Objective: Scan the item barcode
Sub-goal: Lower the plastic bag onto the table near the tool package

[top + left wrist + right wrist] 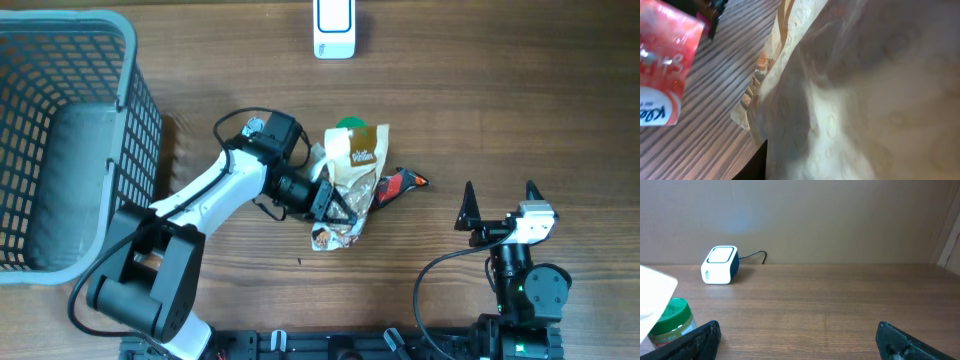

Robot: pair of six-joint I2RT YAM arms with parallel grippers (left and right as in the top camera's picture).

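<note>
The item, a beige and brown snack bag (352,172), is held up crumpled over the table's middle. My left gripper (335,205) is shut on its lower left part. In the left wrist view the bag (865,90) fills about the right two thirds of the frame, and one dark finger (762,165) shows at its lower edge. I cannot make out a barcode. The white scanner (333,28) stands at the table's far edge, also seen in the right wrist view as the scanner (720,265). My right gripper (500,200) stands open and empty at the front right, its own view showing the gripper (800,345) over bare wood.
A green-lidded jar (350,125) stands just behind the bag, also the jar (672,322). A red packet (402,184) lies at the bag's right, also the packet (660,65). A grey mesh basket (125,70) fills the left side.
</note>
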